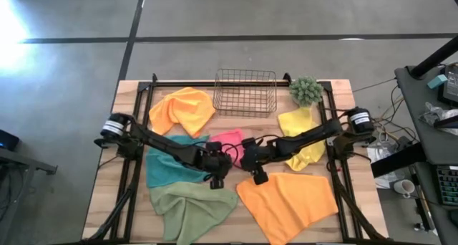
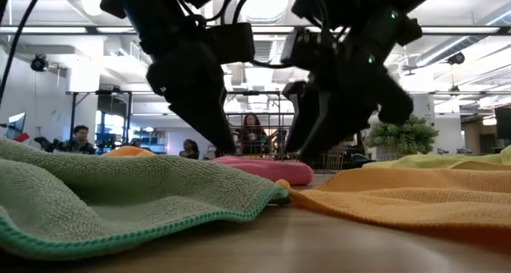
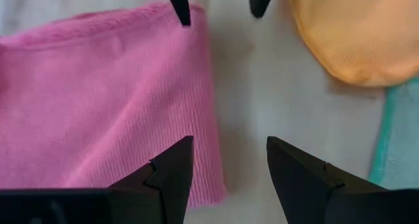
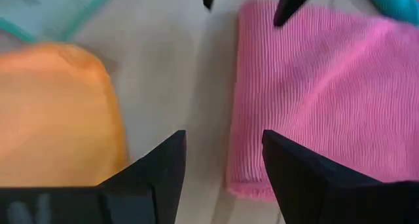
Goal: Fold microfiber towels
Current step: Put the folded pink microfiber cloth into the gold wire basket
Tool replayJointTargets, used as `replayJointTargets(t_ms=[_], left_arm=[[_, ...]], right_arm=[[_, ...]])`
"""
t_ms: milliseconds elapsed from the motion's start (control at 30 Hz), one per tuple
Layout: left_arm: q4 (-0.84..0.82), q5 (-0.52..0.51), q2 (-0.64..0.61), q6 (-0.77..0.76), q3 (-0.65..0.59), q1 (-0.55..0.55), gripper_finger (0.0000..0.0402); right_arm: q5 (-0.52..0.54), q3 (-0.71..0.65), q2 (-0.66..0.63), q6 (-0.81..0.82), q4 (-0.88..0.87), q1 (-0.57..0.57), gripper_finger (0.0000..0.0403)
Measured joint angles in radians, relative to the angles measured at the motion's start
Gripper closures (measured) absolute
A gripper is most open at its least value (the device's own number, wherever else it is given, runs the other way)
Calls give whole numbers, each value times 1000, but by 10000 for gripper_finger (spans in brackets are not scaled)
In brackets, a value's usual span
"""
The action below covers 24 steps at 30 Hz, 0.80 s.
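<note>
A pink towel point(image 1: 227, 139) lies flat, seemingly folded, at the table's middle, its thick near edge point(image 2: 263, 171) on the wood. My left gripper point(image 3: 229, 142) and right gripper point(image 4: 224, 135) hang open, facing each other, just above that near edge. One finger of each stands over the pink cloth and the other over bare wood; whether any finger touches, I cannot tell. A sage green towel point(image 1: 192, 205) and an orange towel point(image 1: 290, 202) lie spread at the near side. A teal towel point(image 1: 168, 166) lies under my left arm.
A second orange towel point(image 1: 182, 109) lies crumpled at the far left and a yellow one point(image 1: 300, 134) under my right arm. A copper wire basket point(image 1: 245, 92) and a small green plant point(image 1: 306, 91) stand at the far edge. People sit in the room beyond.
</note>
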Motion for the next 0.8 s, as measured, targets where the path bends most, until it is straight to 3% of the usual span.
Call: replayJointTargets(t_ms=[67,600,800], left_arm=[[-2,-15,0,-7,-6,1,224],[-10,-5,86,-9,-25,1,224],[-4,-8,100,-11,-25,7,224]], right_arm=[[51,6,21,1,3,-2,211],[68,82,159,55,-7,-6,212],[67,85,161,90,-10,-7,239]])
